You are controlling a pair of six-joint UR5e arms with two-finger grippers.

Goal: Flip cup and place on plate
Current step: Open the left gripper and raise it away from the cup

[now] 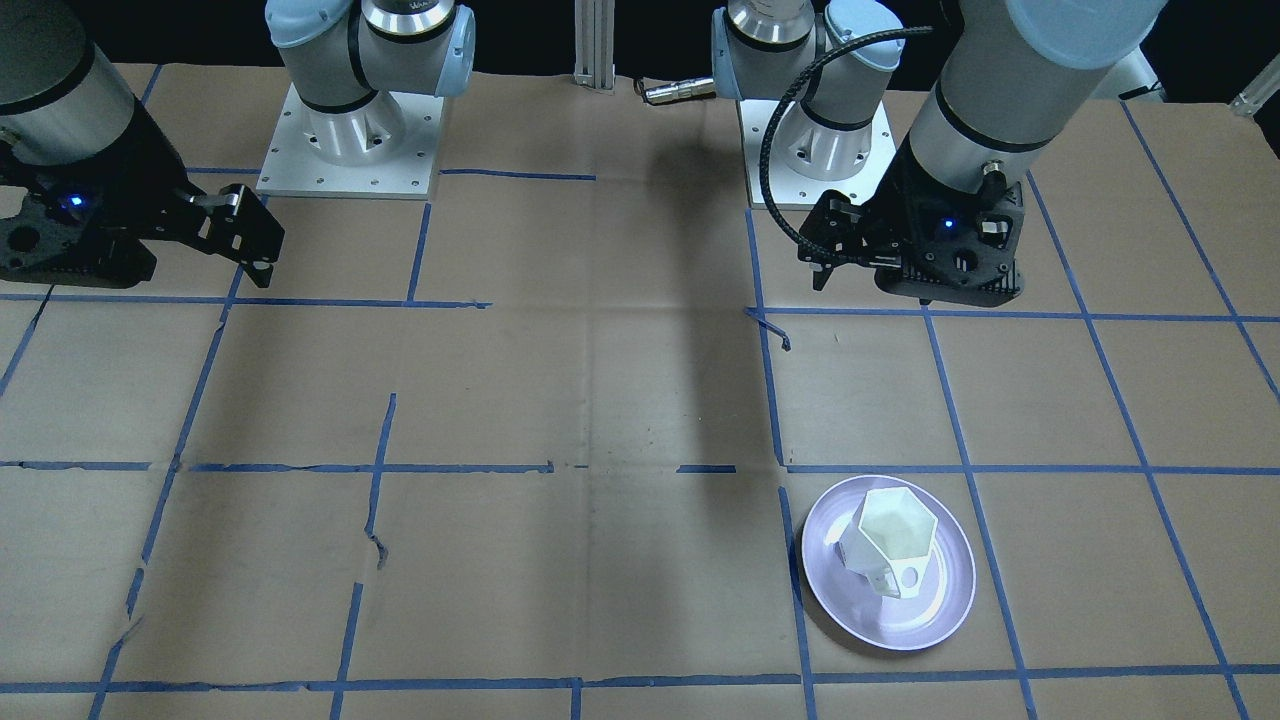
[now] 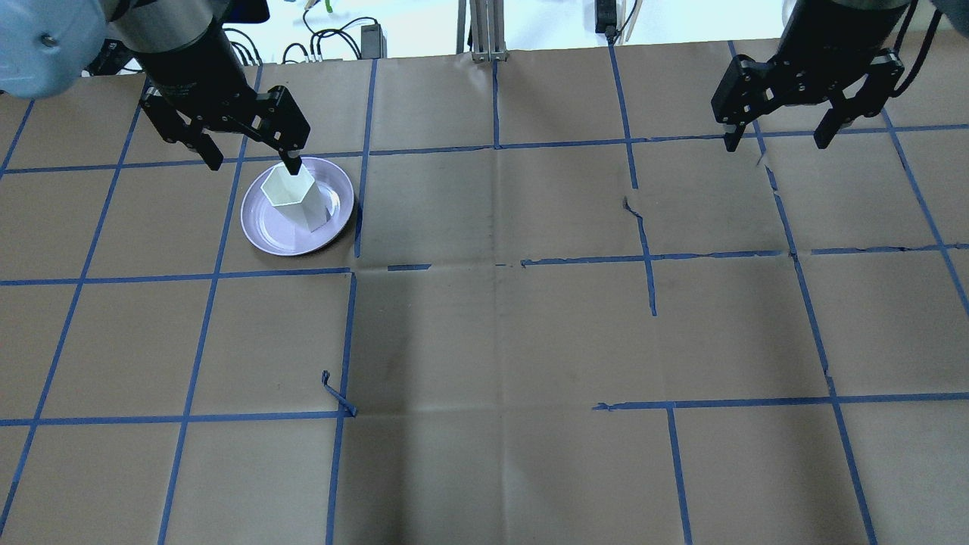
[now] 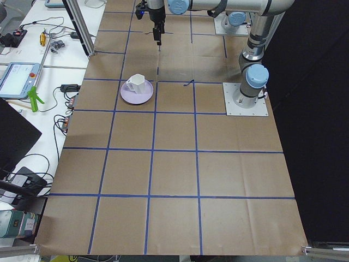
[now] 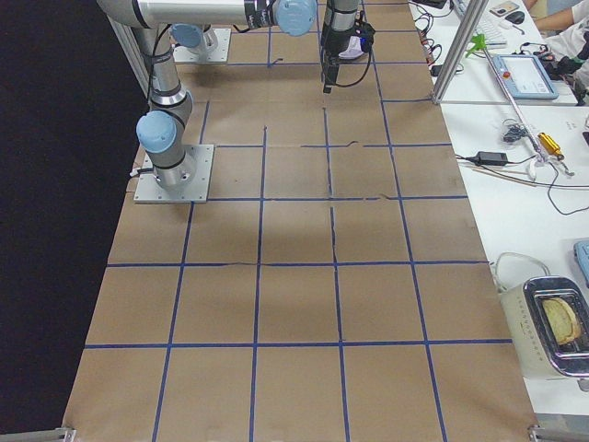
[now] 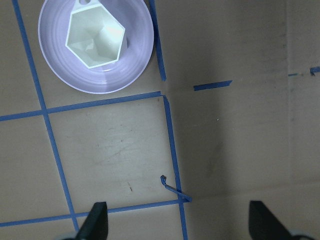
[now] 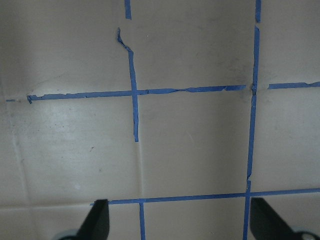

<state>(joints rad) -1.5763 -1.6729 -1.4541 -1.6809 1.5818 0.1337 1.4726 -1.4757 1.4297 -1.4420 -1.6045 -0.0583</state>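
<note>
The white faceted cup (image 2: 291, 197) stands upright, mouth up, on the lavender plate (image 2: 261, 227) on the robot's left side of the table. It also shows in the front view (image 1: 890, 540) on the plate (image 1: 900, 625), with its handle toward the camera, and in the left wrist view (image 5: 95, 37) on the plate (image 5: 100, 82). My left gripper (image 2: 253, 163) is open and empty, raised above the plate's near edge. My right gripper (image 2: 776, 142) is open and empty, raised over bare table at the far right.
Brown paper with a blue tape grid covers the table. A loose curl of tape (image 2: 333, 393) lies near the middle left. The arm base plates (image 1: 350, 140) stand at the robot's edge. Side benches hold cables, a tablet and a metal tray (image 4: 557, 327).
</note>
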